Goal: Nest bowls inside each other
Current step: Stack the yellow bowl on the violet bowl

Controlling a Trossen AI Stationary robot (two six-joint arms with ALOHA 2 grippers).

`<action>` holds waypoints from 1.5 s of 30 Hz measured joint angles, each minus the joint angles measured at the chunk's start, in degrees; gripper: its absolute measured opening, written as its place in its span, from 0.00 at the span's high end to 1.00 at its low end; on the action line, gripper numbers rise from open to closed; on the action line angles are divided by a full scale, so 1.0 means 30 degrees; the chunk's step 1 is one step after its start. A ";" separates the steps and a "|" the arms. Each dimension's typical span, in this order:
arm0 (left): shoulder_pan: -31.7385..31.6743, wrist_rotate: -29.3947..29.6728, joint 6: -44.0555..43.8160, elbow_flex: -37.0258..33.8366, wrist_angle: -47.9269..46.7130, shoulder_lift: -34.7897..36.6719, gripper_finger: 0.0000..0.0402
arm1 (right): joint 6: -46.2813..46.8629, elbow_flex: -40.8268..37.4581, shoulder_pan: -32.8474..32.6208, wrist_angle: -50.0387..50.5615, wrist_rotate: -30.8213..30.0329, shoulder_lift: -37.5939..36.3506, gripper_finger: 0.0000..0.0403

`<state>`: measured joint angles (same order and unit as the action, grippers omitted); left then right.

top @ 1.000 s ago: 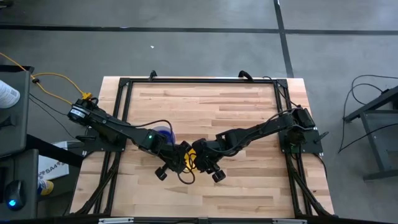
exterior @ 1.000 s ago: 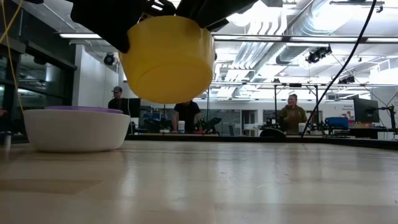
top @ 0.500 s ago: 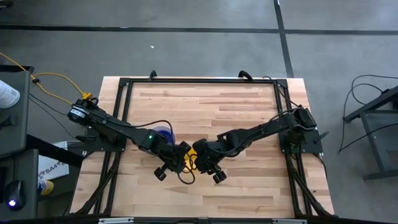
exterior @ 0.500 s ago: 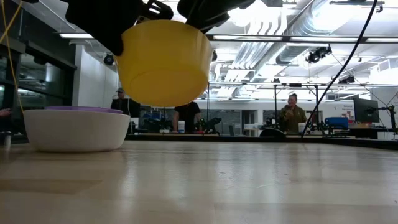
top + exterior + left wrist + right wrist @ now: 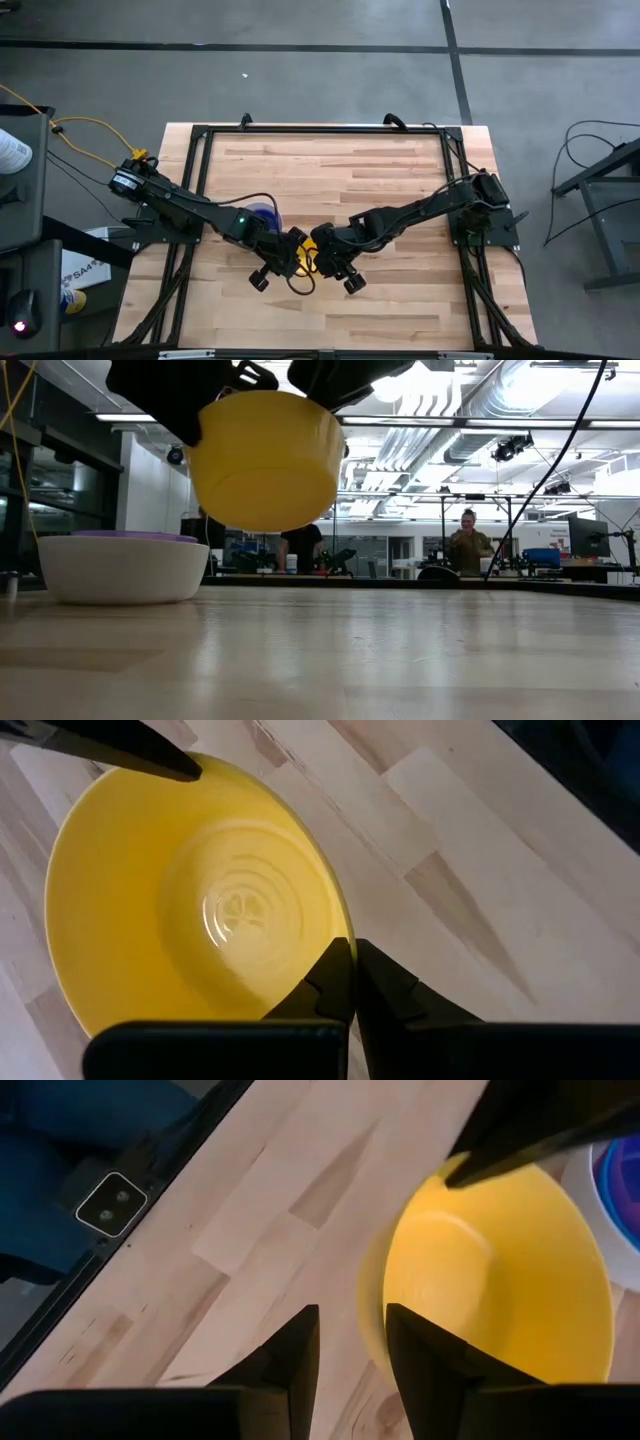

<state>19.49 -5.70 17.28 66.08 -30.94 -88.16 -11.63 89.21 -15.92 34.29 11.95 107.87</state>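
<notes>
Right now my left gripper is pinched together on the rim of the yellow bowl, which hangs in the air above the wooden table, mouth up and a little tilted. Its inside is bare: smooth glossy plastic with faint rings at the bottom. My right gripper sits at the opposite rim with its fingers apart, one on either side of the wall; I cannot tell whether they touch it. Behind the yellow bowl, on the left arm's side, the white bowl stands on the table with a purple bowl nested in it, only the purple rim showing above the white one. From above, blue shows inside that stack.
</notes>
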 joint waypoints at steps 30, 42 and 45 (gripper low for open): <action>0.0007 0.0559 -0.0480 -0.0022 0.0304 0.0000 1.00 | -0.0631 0.0000 0.0000 -0.0444 -0.0416 0.0000 0.73; 0.0015 0.0293 0.0160 -0.0022 0.0779 0.0000 1.00 | -0.0422 -0.0007 -0.0070 -0.1554 0.0990 0.0000 0.74; 0.0017 -0.0106 0.0140 -0.0022 0.0956 0.0000 1.00 | -0.0042 -0.0007 -0.0051 -0.1676 0.1713 0.0000 0.76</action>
<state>19.53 -6.01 17.70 66.02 -28.08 -88.16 -11.76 89.19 -16.08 29.26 17.09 107.87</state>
